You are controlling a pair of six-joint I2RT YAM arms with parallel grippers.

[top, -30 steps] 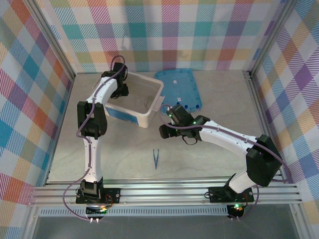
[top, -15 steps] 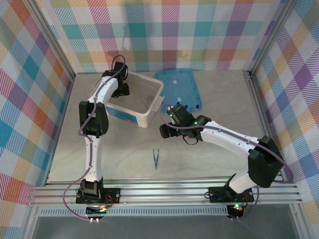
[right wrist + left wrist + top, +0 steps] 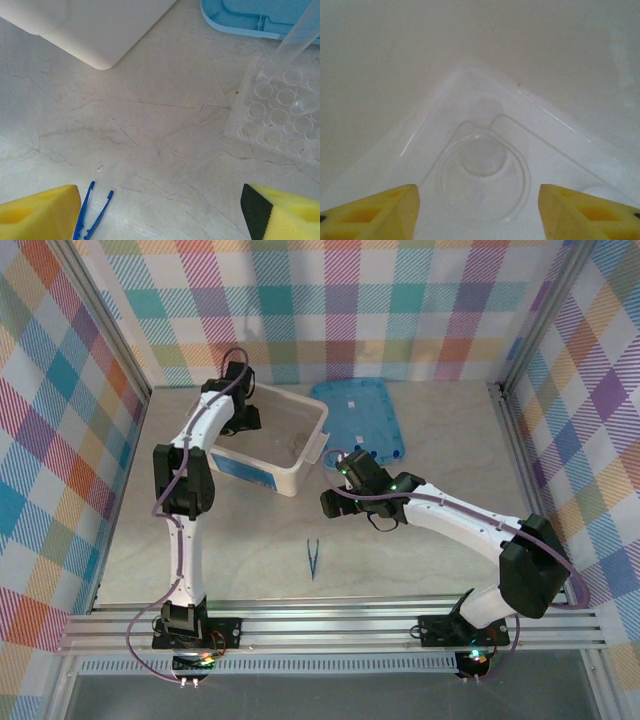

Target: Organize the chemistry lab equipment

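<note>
Left claw [image 3: 479, 202]: spread wide inside a tub [image 3: 395, 75] corner, walls close ahead and to both sides.
Beaker [image 3: 482, 172]: clear, seen just ahead between the fingers.
Right claw [image 3: 160, 205]: spread wide over bare table [image 3: 165, 125].
Tweezers [image 3: 92, 212]: just beside the tub-side finger.
Tube [image 3: 295, 40]: held in a rack [image 3: 280, 115], ahead on the other side, by the lid [image 3: 240, 12] edge.

Tub [image 3: 295, 400]: translucent white plastic, smooth, slight sheen; beaker [image 3: 482, 175]: clear, glossy; surface [image 3: 150, 125]: matt, veined, stone-like; lid [image 3: 360, 415]: smooth blue plastic; tweezers [image 3: 92, 212]: blue plastic; well plate [image 3: 280, 117]: clear glossy plastic.
</note>
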